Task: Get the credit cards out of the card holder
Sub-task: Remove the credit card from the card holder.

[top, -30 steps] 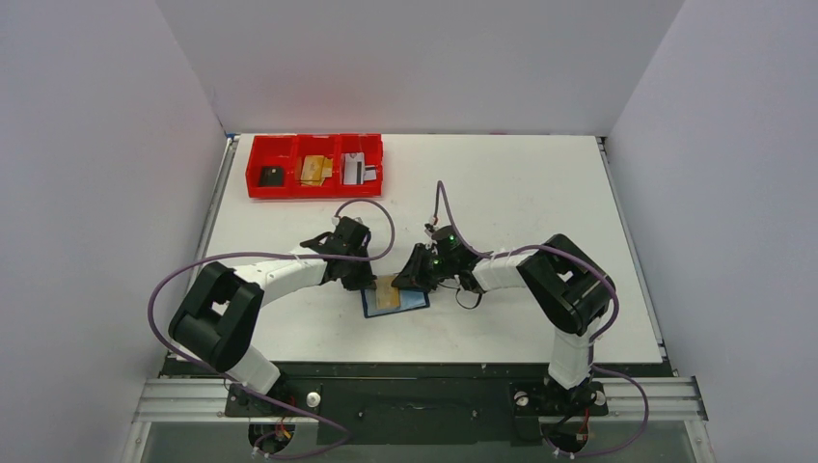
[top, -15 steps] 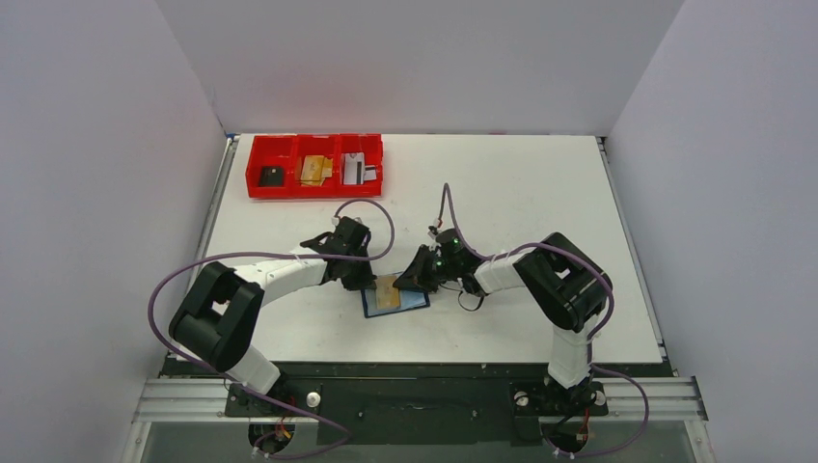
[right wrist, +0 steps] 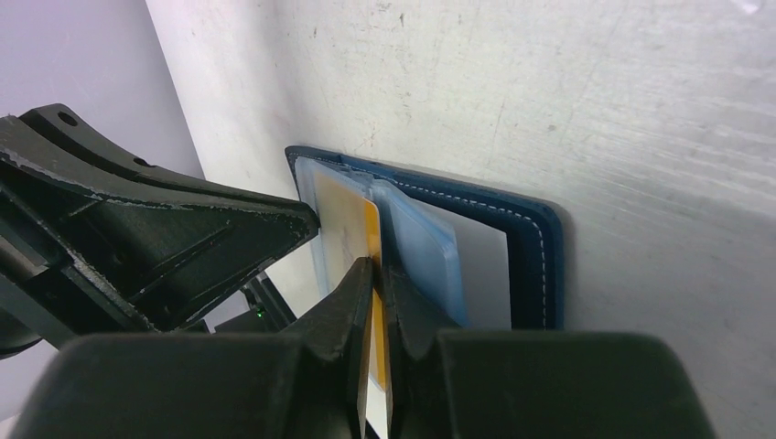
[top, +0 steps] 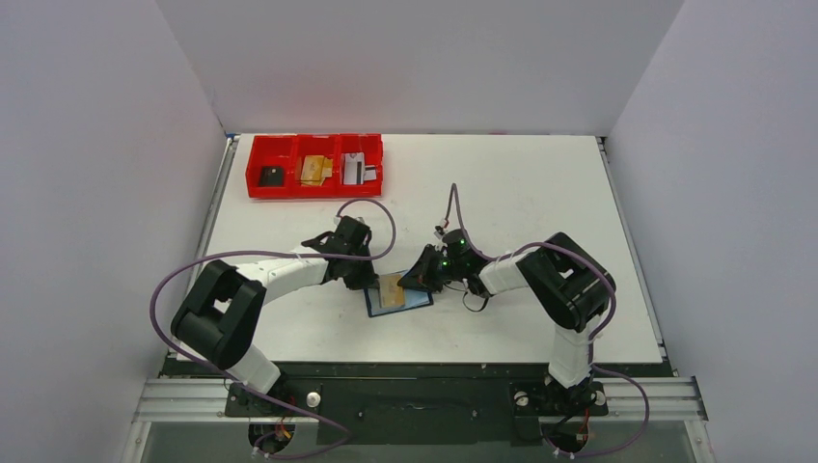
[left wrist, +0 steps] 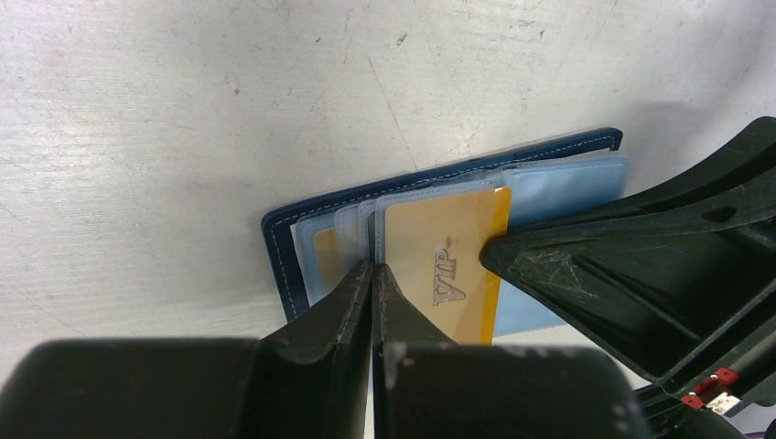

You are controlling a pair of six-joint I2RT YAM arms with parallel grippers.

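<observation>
Wallet [top: 397,299] lies open and flat on the white surface [top: 540,193], near its front edge, between the two arms. Gold card [left wrist: 444,265] sits part-way out of its clear sleeve [left wrist: 567,187], lettering visible. A second gold edge shows in the sleeve to its left.

Right fingers [right wrist: 362,279]: clamped on the gold card's edge; the orange rim runs between the tips. Grip looks shallow, on the edge only.

Left fingers [left wrist: 366,282]: pressed together, tips at the left margin of the sleeves. Cannot tell whether they pinch a sleeve or only press down on it.

Red tray [top: 253,183] at the far left of the surface holds a black, a few gold and a few silver-grey items, one colour per compartment.

Risks from here, as judgement:
- Card slips from the right fingers. Cause: thin edge grip plus sleeve friction on a smooth card.
- Wallet drags along with the card instead of releasing it. Cause: left fingers hold only a small margin, so if they are pressing rather than pinching the hold is weak.
- Sleeve lifts or buckles and the card jams. Cause: pulling upward rather than along the pocket's opening.
- The two sets of fingers collide. Cause: they work just beside each other over the same wallet half.
- Neighbouring card shifts out too. Cause: overlapping sleeves moving together.
</observation>
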